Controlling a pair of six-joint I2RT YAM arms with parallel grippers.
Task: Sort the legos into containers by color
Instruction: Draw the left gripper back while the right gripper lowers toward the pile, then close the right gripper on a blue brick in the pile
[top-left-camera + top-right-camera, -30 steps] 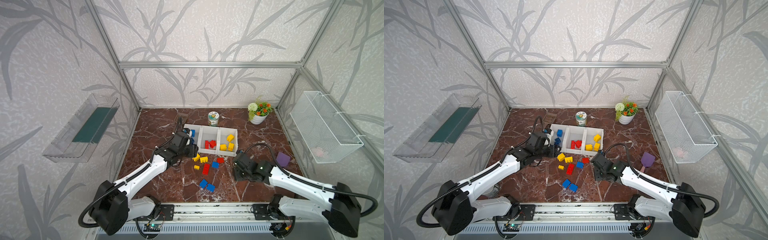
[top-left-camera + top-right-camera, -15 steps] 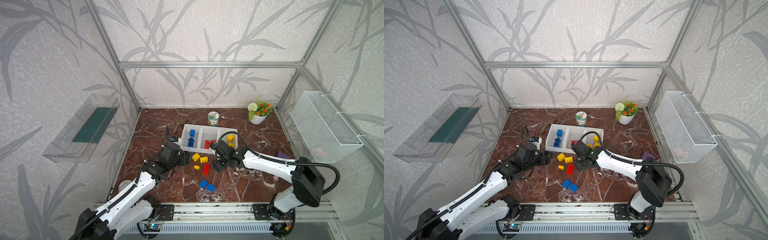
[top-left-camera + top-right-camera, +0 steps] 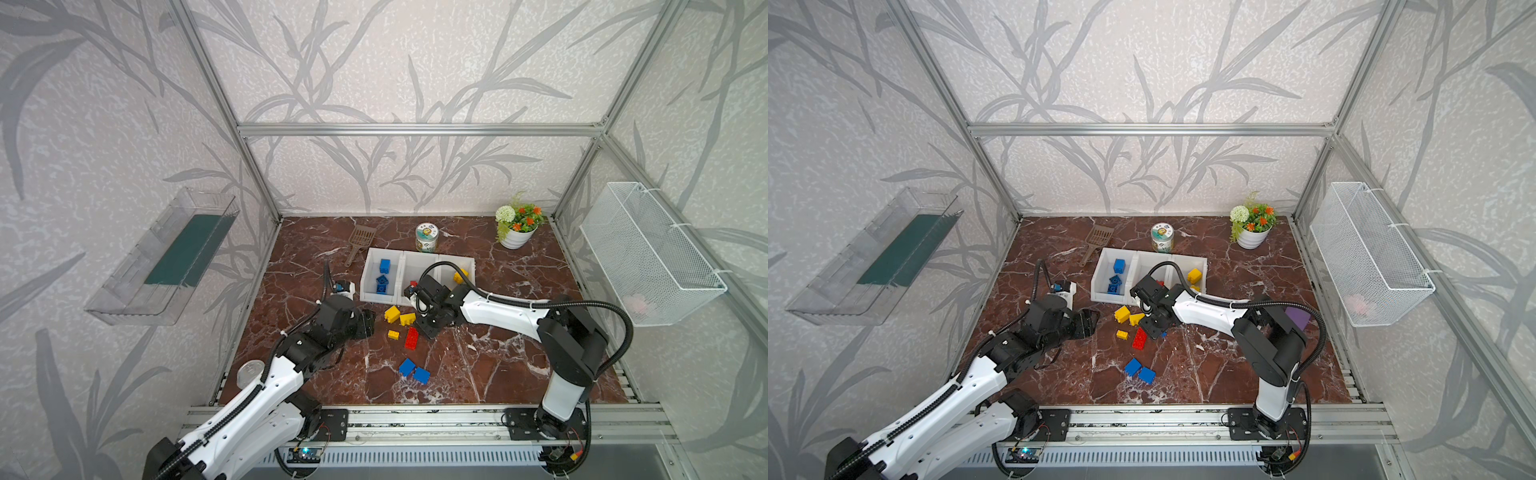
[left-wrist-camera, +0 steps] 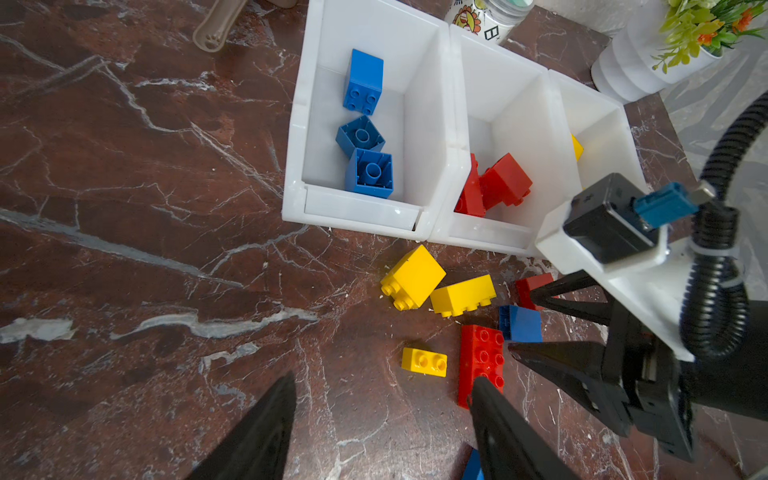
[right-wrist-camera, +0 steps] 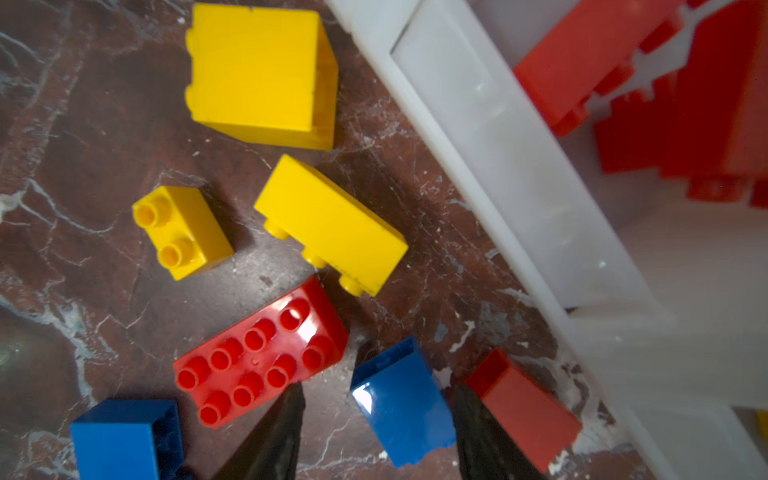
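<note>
One blue lego (image 5: 401, 401), lying on the surface just nearward of the containers (image 4: 515, 99), is straddled by the spread right fingers (image 5: 282, 432), so closure and carriage to the blue bin (image 4: 318, 124) are judged due; the left fingers (image 4: 257, 432) are held apart, empty.

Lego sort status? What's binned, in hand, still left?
Done: three blue bricks in the end bin, red bricks in the middle bin, three yellow bricks in the third bin.
In hand: right claw open astride a loose blue brick, not gripped yet; left claw open, empty.
Left: three yellow bricks, a long red brick, a small red brick and two blue bricks on the table.
</note>
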